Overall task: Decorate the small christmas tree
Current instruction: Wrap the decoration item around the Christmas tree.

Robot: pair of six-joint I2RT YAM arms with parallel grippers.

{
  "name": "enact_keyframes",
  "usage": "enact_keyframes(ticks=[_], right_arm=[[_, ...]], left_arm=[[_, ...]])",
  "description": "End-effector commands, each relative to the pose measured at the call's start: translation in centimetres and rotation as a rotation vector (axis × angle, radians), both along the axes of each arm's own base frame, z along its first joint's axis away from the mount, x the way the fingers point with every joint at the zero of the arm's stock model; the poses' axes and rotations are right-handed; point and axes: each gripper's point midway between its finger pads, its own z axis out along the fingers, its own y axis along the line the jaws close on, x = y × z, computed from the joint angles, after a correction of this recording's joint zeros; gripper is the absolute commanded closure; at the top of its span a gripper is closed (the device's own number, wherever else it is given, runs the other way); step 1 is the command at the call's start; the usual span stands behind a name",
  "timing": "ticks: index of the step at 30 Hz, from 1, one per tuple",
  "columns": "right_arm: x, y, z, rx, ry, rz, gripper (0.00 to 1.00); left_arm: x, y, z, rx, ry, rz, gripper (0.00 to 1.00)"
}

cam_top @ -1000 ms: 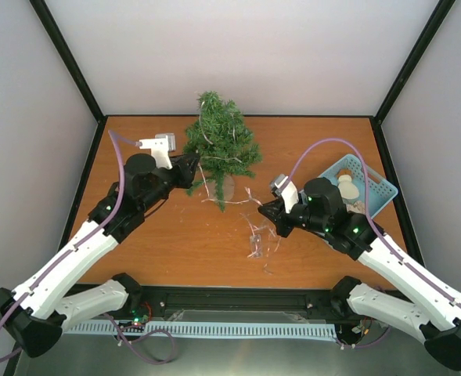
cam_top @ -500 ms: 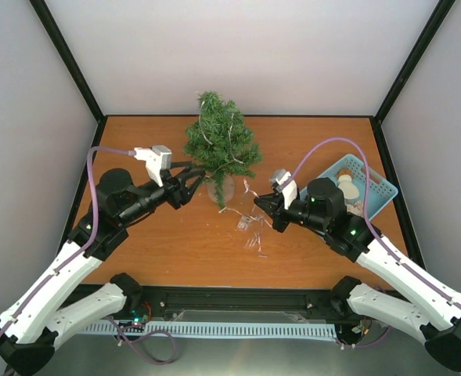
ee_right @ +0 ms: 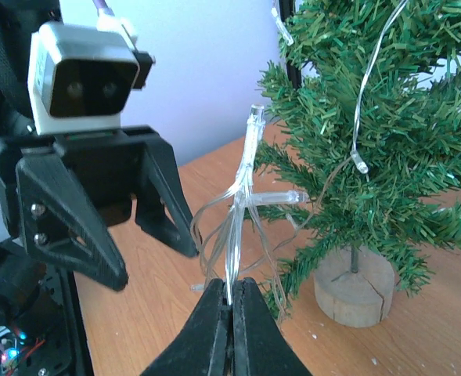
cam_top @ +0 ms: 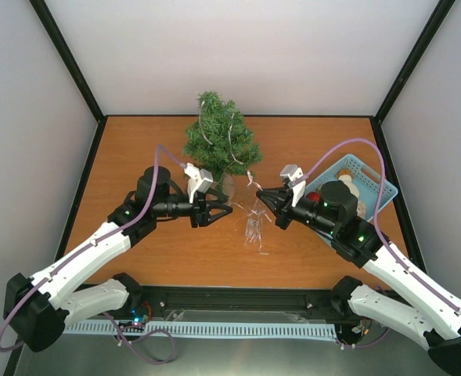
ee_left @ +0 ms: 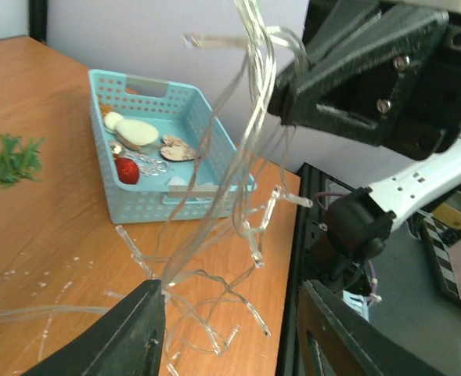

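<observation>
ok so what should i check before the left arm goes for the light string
1. Right gripper shut on the light string: ok, strands pinched between its fingers.
2. Left gripper open to receive: ok, jaws about half open.
3. Strands inside the left jaws' gap: cannot tell; they run close by one finger.
4. Small christmas tree upright on its wooden base: ok.
5. Far part of the string draped in the branches: ok.
</observation>
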Motion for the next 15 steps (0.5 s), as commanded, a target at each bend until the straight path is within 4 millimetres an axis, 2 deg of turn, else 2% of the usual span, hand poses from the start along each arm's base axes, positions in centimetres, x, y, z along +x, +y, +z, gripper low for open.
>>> enact_keyframes(ticks=[1, 5, 15], right_arm=[[-0.4, 0.3, 1.5, 0.076, -0.007, 0.012, 0.97], [-0.5, 0.4, 1.9, 0.090, -0.009, 0.020, 0.97], [-0.8, 0.4, 2.5, 0.110, -0.013, 0.034, 0.97]], left_arm=[[-1.7, -1.2, 1.6, -0.064, -0.142, -0.137, 0.52], [-1.3, -1.8, 1.1, -0.030, -0.202, -0.110, 0.53], [-0.2, -2.4, 0.1, 0.002, -0.207, -0.092, 0.56]])
